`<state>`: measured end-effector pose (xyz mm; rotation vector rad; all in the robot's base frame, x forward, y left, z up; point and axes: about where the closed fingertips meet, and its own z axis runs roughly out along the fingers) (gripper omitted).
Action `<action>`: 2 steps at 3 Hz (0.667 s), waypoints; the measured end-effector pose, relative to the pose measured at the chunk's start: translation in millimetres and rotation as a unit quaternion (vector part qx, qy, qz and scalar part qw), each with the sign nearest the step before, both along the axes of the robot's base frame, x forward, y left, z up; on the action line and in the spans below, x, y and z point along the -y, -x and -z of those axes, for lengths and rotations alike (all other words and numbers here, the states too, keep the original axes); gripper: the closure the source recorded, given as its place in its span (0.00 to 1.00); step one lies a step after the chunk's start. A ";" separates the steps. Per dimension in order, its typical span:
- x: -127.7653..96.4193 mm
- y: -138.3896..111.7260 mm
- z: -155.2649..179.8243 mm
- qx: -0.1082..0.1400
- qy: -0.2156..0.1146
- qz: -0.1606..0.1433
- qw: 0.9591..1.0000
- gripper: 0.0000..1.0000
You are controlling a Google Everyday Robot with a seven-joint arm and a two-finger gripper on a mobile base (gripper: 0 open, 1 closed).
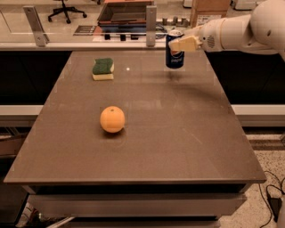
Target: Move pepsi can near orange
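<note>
- Item: dark blue cylindrical pepsi can [174, 55] with a silver top. It is upright over the far right part of the tabletop. A round red-white-blue Pepsi emblem shows on its lower front, and no lettering on it can be read.
- Item: pale cream two-finger pincer [176, 43], clamped on the upper part of the pepsi can. One finger [185, 44] lies across the can's right front; the other is hidden behind the can.
- Item: white rounded robot arm [240, 30], reaching in from the right edge to the pincer at the level of the can's top.
- Contact note: a faint dark patch lies on the surface just under the can. The base is clear of the surface.
- Item: round, smooth orange [112, 119] fruit with a small stem dimple on top. It rests on the tabletop left of centre, nearer the front, well apart from the pepsi can.
- Item: rectangular sponge [103, 69], green on top and yellow below, lying flat on the far left part, well apart from both can and orange.
- Support: flat matt brown tabletop [178, 133], carrying the orange and the sponge.
- Background: brown cardboard box [211, 9] behind the arm, bearing a white label whose print is too small to read.
- Background: black office chair [64, 8] on the floor at the far left.
</note>
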<state>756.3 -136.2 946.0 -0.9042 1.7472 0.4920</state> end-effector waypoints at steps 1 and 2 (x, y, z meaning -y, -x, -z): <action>5.4 21.4 -11.7 -0.001 0.006 -0.013 1.000 1.00; 1.0 38.6 -7.0 -0.014 0.010 -0.045 0.999 1.00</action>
